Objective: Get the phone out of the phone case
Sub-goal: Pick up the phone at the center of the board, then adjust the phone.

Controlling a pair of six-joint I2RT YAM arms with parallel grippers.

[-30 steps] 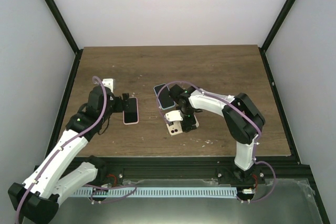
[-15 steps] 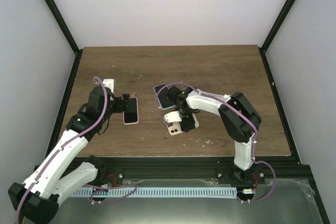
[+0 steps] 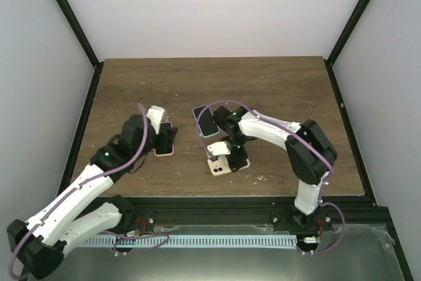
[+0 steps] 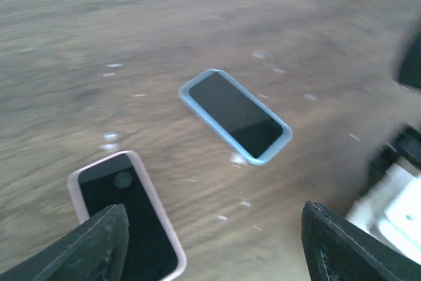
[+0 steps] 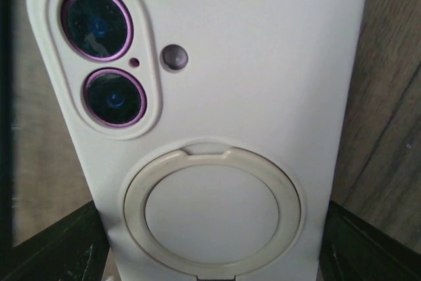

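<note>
A phone in a white case point(image 5: 217, 97) lies back up, with two purple-rimmed lenses and a ring on the case. My right gripper point(image 5: 214, 255) grips it, one finger against each long edge. In the top view the right gripper point(image 3: 231, 156) holds this white-cased phone point(image 3: 220, 169) at the table's middle front. My left gripper point(image 4: 220, 255) is open and empty, its left finger over a pink-cased phone point(image 4: 122, 215). In the top view the left gripper point(image 3: 160, 138) sits at the pink-cased phone point(image 3: 167, 147).
A blue-cased phone point(image 3: 206, 121) lies screen up behind the right gripper. It also shows in the left wrist view point(image 4: 235, 115). The wooden table point(image 3: 276, 83) has black frame posts at its edges.
The left arm has swung right and forward, over the pink-cased phone. The right gripper has moved toward the near edge with the white-cased phone.
</note>
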